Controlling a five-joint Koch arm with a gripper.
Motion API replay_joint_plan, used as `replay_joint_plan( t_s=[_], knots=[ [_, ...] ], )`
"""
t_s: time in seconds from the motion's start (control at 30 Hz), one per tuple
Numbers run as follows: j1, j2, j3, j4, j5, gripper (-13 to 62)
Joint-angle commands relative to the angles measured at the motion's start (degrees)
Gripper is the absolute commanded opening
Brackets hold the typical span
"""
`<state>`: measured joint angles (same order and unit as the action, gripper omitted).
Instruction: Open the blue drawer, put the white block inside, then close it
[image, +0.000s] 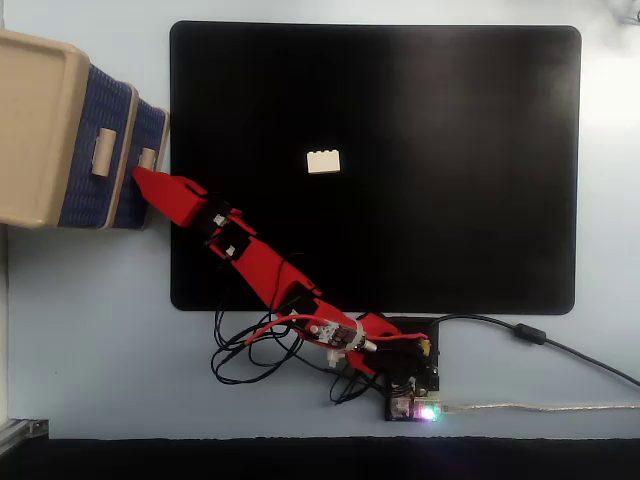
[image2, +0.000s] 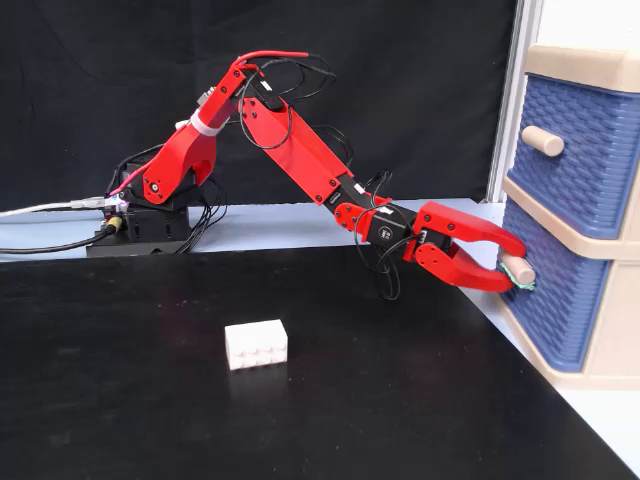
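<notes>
The white block (image: 323, 161) (image2: 256, 344) lies alone on the black mat, well apart from the arm. The blue drawer (image: 152, 125) (image2: 548, 312) is the lower one of the beige cabinet (image: 38, 120) (image2: 590, 62) and looks closed. My red gripper (image: 143, 174) (image2: 513, 266) is stretched out to that drawer's small beige handle (image2: 521, 269). It is closing, with one jaw just above the handle and the other just below it. From above only the top jaw shows.
The cabinet's upper navy drawer (image: 108, 110) (image2: 580, 150) is closed above my gripper. The black mat (image: 450, 120) (image2: 150, 420) covers most of the table. The arm's base (image: 408, 380) (image2: 150, 215) and loose cables (image: 245, 350) sit at the mat's edge.
</notes>
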<state>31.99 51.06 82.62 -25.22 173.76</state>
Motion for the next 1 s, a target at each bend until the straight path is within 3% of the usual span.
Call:
replay_joint_plan(
  t_s=[0.0,0.13,0.37,0.5,0.53,0.57,0.67,0.8,0.97],
  knots=[
    [0.9,1.8,-1.6,-2.7,2.0,-8.2],
    [1.5,3.7,5.7,-1.4,2.2,-8.2],
    [5.4,27.5,37.8,-1.7,2.5,-8.2],
    [7.5,34.7,46.7,-1.5,2.4,-8.0],
    [7.5,34.7,46.6,-1.5,2.4,-6.0],
    [7.5,34.5,46.6,-1.4,2.4,1.0],
    [7.8,33.7,45.7,-1.1,2.2,32.7],
    [10.6,37.4,46.4,0.4,2.5,34.4],
    [16.0,49.0,45.1,23.8,2.5,34.0]
  ],
)
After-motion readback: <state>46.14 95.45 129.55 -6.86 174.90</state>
